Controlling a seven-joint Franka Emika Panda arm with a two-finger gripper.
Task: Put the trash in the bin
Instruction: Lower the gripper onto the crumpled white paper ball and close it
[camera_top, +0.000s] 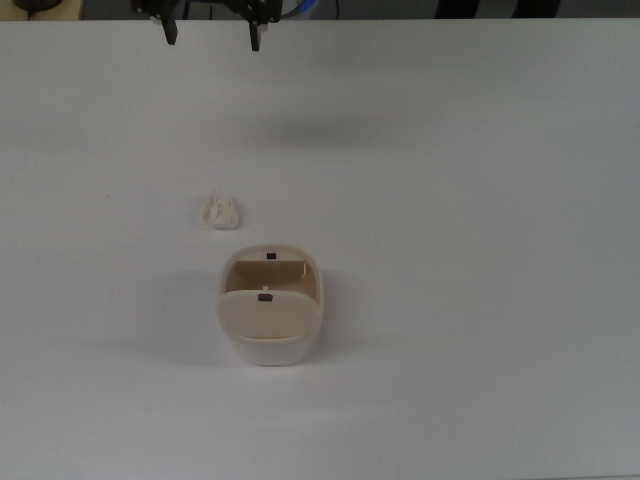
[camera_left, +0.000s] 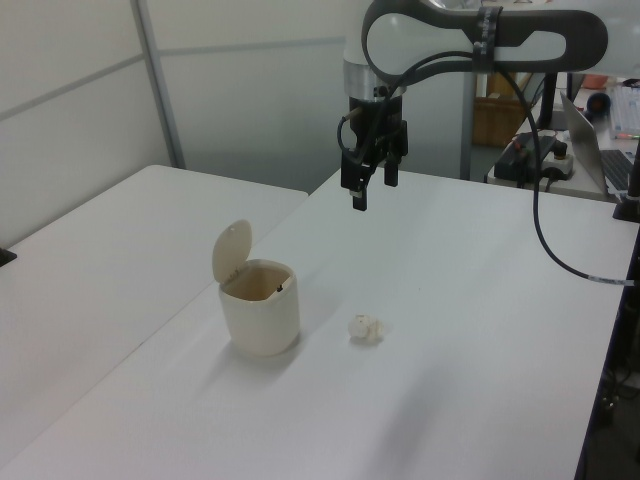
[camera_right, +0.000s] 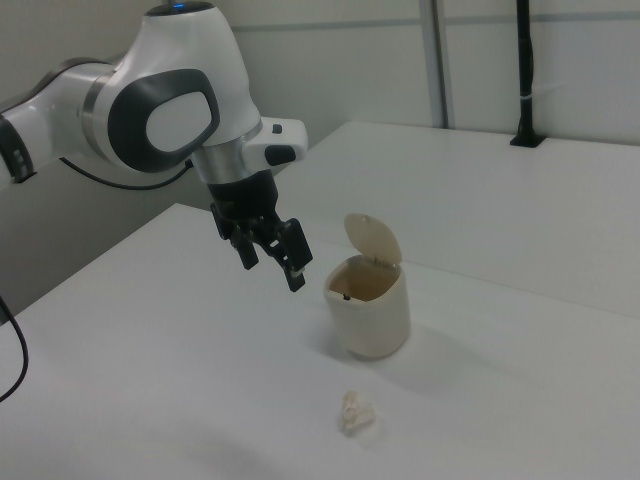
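Top view only jaws (camera_top: 212, 38) spread empty, left view shows arm (camera_left: 480, 40), trash (camera_left: 365, 329), bin (camera_left: 259, 305)

White table (camera_left: 480, 300); laptop (camera_left: 600, 140) and wooden box (camera_left: 497, 120) behind it.

Open bench (camera_top: 480, 200) is lying all around the trash (camera_top: 221, 211). Only the bin (camera_top: 270, 318), standing near it with its lid raised, is crowding one side.

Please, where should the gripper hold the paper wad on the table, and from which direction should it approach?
Probably from straight above, closing across the middle of the trash. It is a small lumpy wad lying free on the table, apart from the bin, so the open gripper has room on both sides.
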